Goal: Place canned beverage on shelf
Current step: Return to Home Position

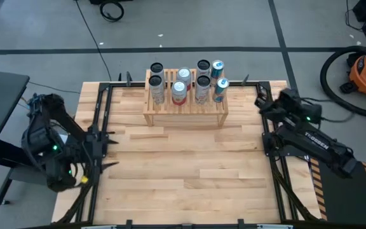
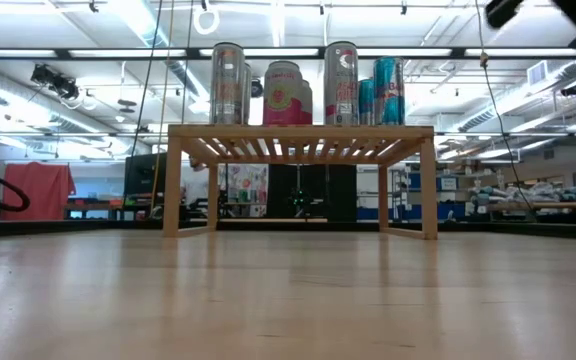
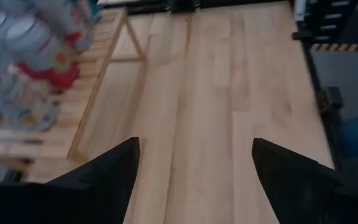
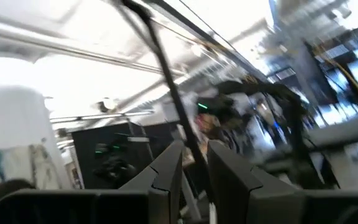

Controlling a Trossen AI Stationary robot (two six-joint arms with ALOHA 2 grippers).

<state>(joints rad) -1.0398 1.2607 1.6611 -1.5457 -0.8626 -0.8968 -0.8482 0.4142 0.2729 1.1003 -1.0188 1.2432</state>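
Shelf (image 1: 186, 113) sits at the back of your butcher-block table (image 1: 189, 165), cans (image 1: 179, 88) paired on its pale slats. Down low, there's a lit workshop behind it. Your left gripper (image 3: 194, 146) is wide open at the left edge. The right gripper (image 4: 194, 149), near the shelf's right end, is pinched nearly together and empty.

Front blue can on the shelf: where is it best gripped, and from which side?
Probably grip the front blue can around its upper body, coming from the shelf's right end. It stands upright; a silver can crowds its left and another blue can stands behind, leaving right and front free.
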